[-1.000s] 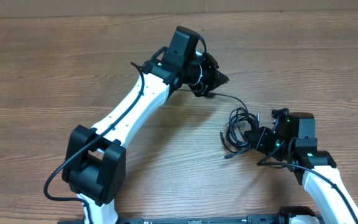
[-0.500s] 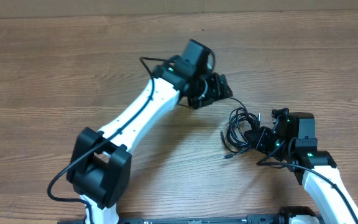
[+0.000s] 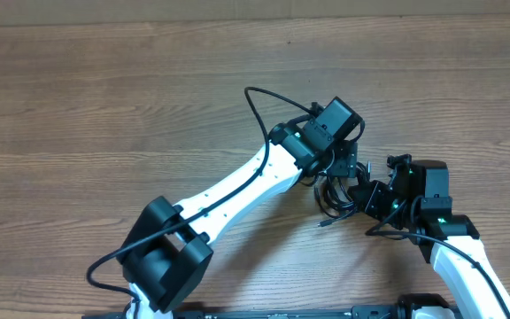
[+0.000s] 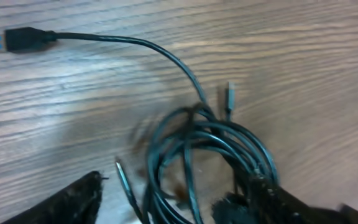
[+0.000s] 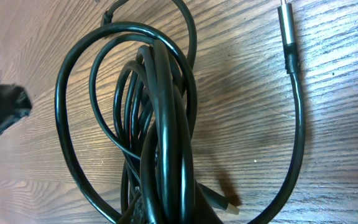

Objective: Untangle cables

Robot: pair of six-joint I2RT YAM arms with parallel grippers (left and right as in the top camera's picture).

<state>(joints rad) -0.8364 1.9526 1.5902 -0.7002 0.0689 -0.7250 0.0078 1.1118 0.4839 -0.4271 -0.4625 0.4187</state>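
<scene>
Left gripper [image 3: 342,172], jaws wide, over the cables [image 5: 166,124].
Right gripper [image 3: 365,197] clamps their right edge; they lie just below the left jaws.

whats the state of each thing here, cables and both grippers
cable bundle: coiled and tangled, held up off the table
loose cable: runs free of the coil, plug end flat on the table
left gripper: open, over the cable bundle
right gripper: shut on the cable bundle
</scene>
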